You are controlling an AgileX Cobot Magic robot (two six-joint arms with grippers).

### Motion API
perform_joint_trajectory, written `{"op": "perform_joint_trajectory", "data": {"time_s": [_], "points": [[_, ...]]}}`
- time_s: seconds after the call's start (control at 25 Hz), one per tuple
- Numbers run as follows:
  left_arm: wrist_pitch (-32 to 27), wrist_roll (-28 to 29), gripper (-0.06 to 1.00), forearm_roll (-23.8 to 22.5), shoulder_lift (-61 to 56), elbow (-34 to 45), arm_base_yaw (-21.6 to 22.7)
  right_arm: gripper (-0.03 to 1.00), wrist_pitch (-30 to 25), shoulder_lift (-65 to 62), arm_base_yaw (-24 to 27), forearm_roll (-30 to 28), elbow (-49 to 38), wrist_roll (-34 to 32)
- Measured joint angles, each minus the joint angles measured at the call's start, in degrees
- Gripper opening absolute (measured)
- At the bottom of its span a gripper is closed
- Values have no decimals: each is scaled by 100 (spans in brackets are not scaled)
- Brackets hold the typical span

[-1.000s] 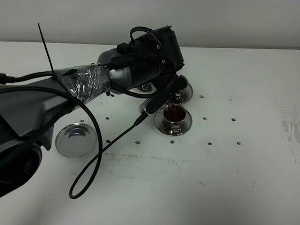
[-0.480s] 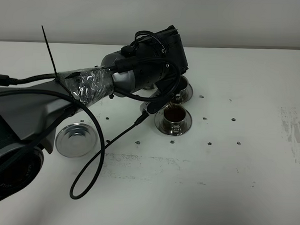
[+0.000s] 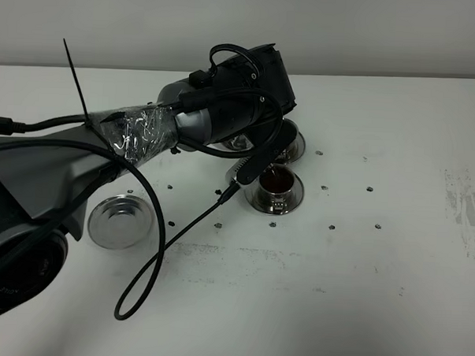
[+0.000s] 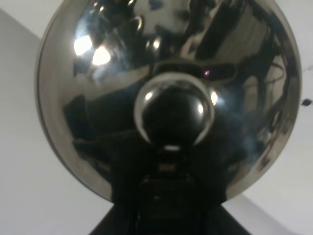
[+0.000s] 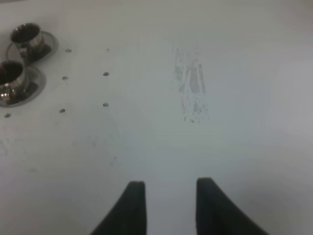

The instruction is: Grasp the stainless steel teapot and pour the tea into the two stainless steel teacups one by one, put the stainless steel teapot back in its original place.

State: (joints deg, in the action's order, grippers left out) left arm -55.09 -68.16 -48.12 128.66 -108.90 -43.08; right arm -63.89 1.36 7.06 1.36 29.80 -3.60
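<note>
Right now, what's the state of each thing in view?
stainless steel teapot: off its tray, held by the left gripper.
left gripper: shut on the teapot.
near teacup: upright on its saucer, holds dark tea.
far teacup: on its saucer, mostly hidden by the arm; fill unclear.
steel tray: bare.
right gripper: open, holding nothing.

Left wrist view: stainless steel teapot (image 4: 168,63) overfilled the frame, its rim was clipped by the picture edge, and spout and handle were out of sight. Left gripper (image 4: 164,200) was only a dark blur against it, jaws unreadable.

Exterior high: left arm (image 3: 217,110) hid that gripper and nearly all of the teapot. Far teacup (image 3: 293,142) was mostly behind the arm, only part of its side and the saucer edge showing. The arm's base was cut by the frame edges.

Right wrist view: right gripper (image 5: 168,185) was cut off past the fingers, and near teacup (image 5: 12,81) was clipped at the side.
</note>
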Motion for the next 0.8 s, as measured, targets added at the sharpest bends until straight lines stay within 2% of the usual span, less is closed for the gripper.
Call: {"op": "perform_joint_trajectory", "data": {"time_s": [0.44,0.68,0.8], "points": [[-114,20,21,686,5,0,349,27,0,0,0,0,0,-1],[-124,217,21,1536,-314,0,464,27,0,0,0,0,0,-1],[-130,424,21,2255,-626,0,464,27,0,0,0,0,0,-1]]}}
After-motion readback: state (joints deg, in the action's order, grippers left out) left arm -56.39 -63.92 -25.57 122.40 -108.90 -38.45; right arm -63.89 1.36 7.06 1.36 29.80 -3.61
